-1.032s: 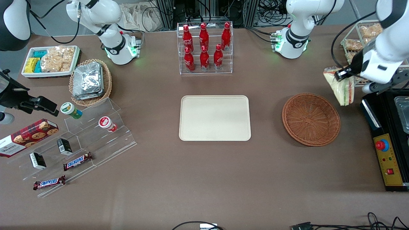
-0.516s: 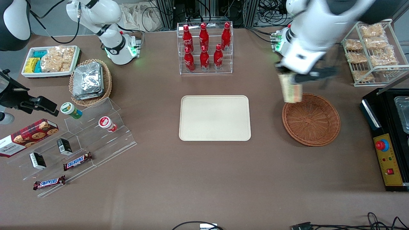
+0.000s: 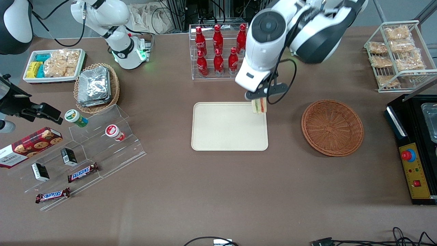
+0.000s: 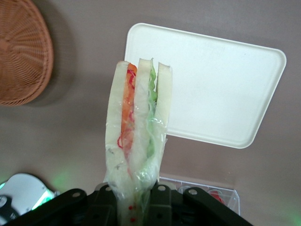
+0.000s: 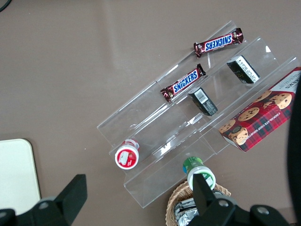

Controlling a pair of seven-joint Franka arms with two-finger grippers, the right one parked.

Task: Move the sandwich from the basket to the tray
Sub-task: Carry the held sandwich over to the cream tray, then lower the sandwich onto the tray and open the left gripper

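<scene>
My gripper (image 3: 258,99) is shut on the sandwich (image 3: 259,106), a plastic-wrapped wedge of white bread with green and orange-red layers (image 4: 137,117). It hangs above the corner of the cream tray (image 3: 225,130) that lies farthest from the front camera and nearest the basket. The reddish-brown wicker basket (image 3: 332,127) stands beside the tray, toward the working arm's end of the table, with nothing in it. In the left wrist view the tray (image 4: 225,89) and part of the basket (image 4: 23,56) lie below the hanging sandwich.
A clear rack of red bottles (image 3: 218,51) stands farther from the front camera than the tray. A wire rack of snack bags (image 3: 397,54) and a black machine (image 3: 414,147) sit at the working arm's end. Clear display steps (image 3: 85,150) and a foil-packet basket (image 3: 96,87) sit toward the parked arm's end.
My gripper has carried the sandwich from the working arm's end of the table, over the basket's rim, to above the tray's corner. The basket and tray have not moved.
</scene>
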